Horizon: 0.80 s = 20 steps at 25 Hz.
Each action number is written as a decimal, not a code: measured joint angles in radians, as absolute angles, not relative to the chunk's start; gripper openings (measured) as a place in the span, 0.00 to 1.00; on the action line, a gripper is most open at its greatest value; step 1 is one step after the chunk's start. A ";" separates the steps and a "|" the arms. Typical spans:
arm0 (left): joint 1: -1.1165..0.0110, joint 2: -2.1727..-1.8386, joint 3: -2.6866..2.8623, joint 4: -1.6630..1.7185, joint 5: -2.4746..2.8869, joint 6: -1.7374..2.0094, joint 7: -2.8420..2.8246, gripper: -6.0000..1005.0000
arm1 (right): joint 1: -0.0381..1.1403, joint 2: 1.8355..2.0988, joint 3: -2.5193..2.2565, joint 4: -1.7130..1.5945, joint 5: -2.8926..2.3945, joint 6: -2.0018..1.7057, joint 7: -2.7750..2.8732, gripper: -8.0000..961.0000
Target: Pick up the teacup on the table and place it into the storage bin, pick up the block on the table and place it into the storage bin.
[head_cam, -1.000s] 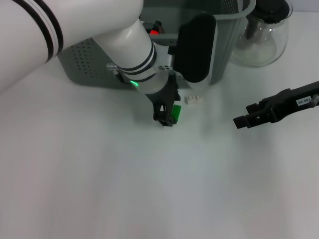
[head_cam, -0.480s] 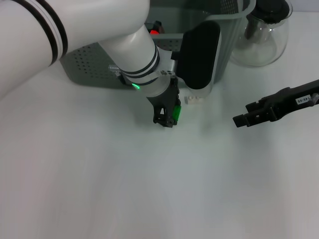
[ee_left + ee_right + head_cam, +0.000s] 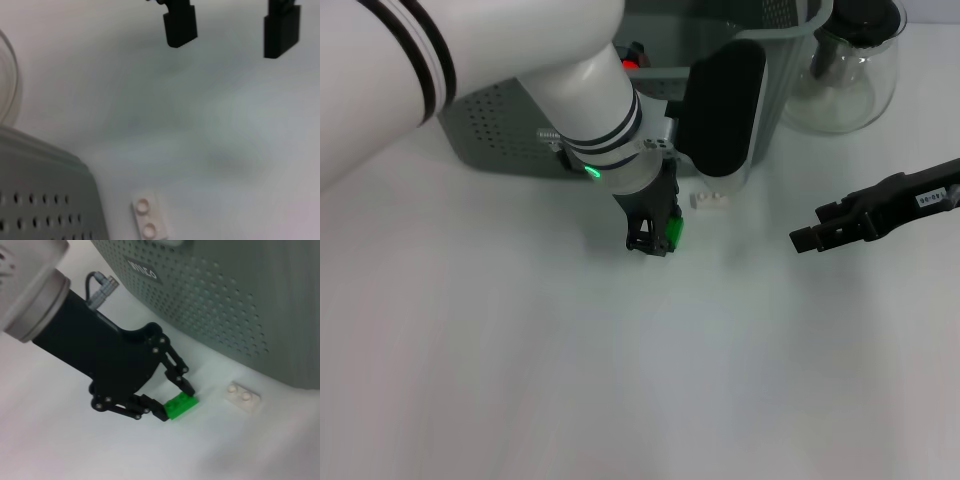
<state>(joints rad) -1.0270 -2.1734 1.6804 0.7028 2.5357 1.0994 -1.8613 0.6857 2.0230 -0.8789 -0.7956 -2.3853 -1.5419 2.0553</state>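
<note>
1. Since a second ago the left arm has shifted slightly away from the storage bin (image 3: 510, 120), and the green block (image 3: 673, 230) has stayed about where it was.
2. At present the left end effector (image 3: 176, 396) is down at the tabletop (image 3: 620, 380), just in front of the storage bin, with its two black fingers (image 3: 182, 382) closed in on the green block, one on each side.
3. That green block is pinched between the fingertips at or just above the tabletop surface; whether it touches the surface cannot be told.
4. Just beside it, nearer the bin wall, a small white block (image 3: 710, 200) with two studs lies flat on the tabletop, apart from the green one.
5. On the right side, the right end effector (image 3: 231, 32) hovers over bare tabletop, well apart from both blocks; its two fingers stand spread with a wide gap and hold nothing.
6. Behind everything stands the grey-green perforated bin, with a clear glass teapot (image 3: 845, 65) with a black lid just beside its right end.
</note>
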 joint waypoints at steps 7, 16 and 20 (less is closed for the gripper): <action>-0.948 -2.169 1.537 0.859 2.537 1.274 -1.885 0.38 | 0.685 2.021 -0.879 -0.797 -2.383 -1.542 2.056 0.78; -0.817 -2.166 1.046 1.106 2.414 1.574 -1.986 0.40 | 0.689 2.022 -0.867 -0.802 -2.382 -1.548 2.059 0.78; -0.819 -2.142 0.801 1.186 2.292 1.725 -2.027 0.41 | 0.695 2.022 -0.867 -0.802 -2.382 -1.549 2.062 0.78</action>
<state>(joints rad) -0.8187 -2.1418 0.8011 1.1860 2.2921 1.7249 -2.0266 0.6950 2.0218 -0.8666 -0.8022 -2.3822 -1.5494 2.0620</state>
